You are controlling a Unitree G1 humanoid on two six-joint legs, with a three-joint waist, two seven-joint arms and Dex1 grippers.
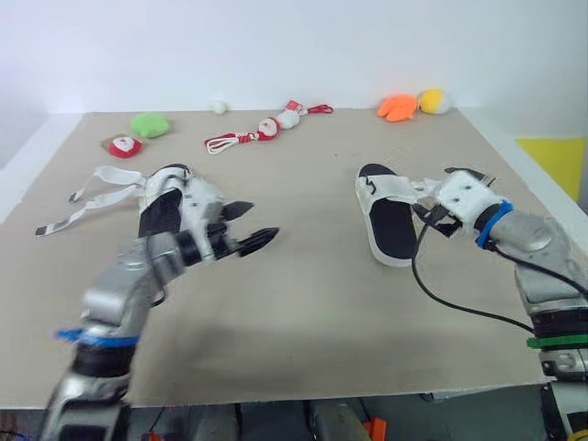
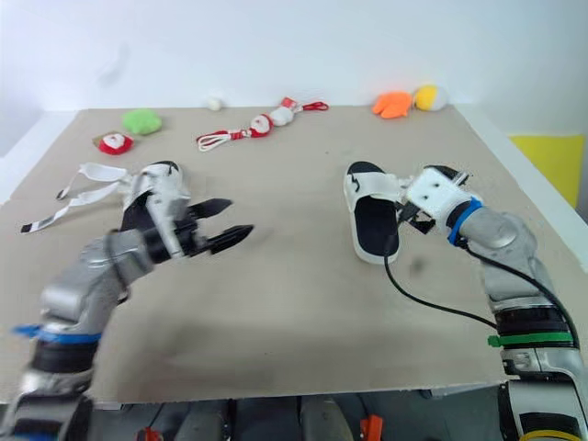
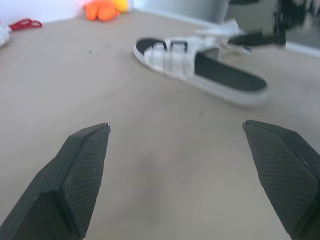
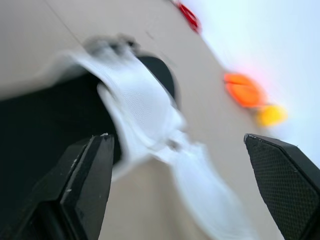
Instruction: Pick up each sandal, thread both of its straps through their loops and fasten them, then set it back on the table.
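A white sandal (image 1: 386,223) with a black footbed lies right of centre; in the left wrist view the sandal (image 3: 200,65) has two undone straps and empty buckles. My right gripper (image 1: 430,214) sits at its right side, open, and in the right wrist view a loose white strap (image 4: 150,115) lies between the wide-apart fingers (image 4: 85,180). The second sandal (image 1: 163,204) lies at the left, partly hidden behind my left arm, its undone straps (image 1: 92,191) spread over the table. My left gripper (image 1: 250,225) hovers open over bare table, holding nothing.
Along the back edge lie a green plush (image 1: 150,124), a red-and-white toy (image 1: 124,145), a rope toy (image 1: 262,129), a small white ball (image 1: 219,107), an orange plush (image 1: 398,107) and a yellow one (image 1: 434,100). A black cable (image 1: 441,296) trails over the table from my right wrist.
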